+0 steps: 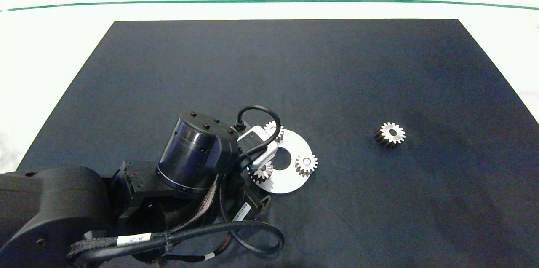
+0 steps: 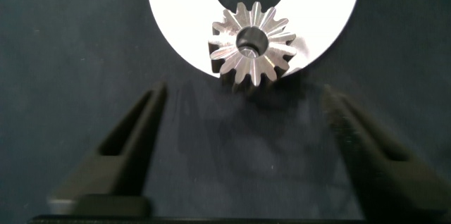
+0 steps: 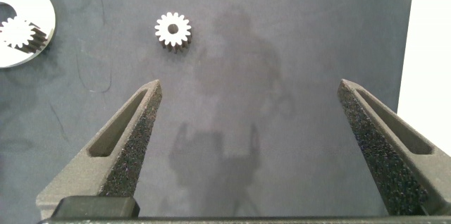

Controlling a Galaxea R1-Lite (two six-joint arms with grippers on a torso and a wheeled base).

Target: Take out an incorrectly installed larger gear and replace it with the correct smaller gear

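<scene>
Left wrist view: left gripper (image 2: pixel 243 122) is spread wide, holding nothing, fingers (image 2: pixel 130 136) over bare mat, touching no part. Smaller gear (image 2: pixel 252 43) sits just ahead of the open gap, on the rim of the silver disc (image 2: pixel 176 13), near the disc's centre hole. Gear is not between the fingers, it is just past the tips and roughly centred on the gap.

Head view: left arm comes in low from the left and covers part of the disc (image 1: pixel 294 183). 3 gears show on the disc; the smaller gear (image 1: pixel 262 171) is the one nearest the arm, partly hidden by the wrist camera.

Right wrist view: right gripper (image 3: pixel 248 94) is also wide open and empty, above the dark mat (image 3: pixel 282 55). Larger gear (image 3: pixel 173 30) lies alone on the mat, well apart from the disc and beyond the right fingertips, toward the disc side.
</scene>
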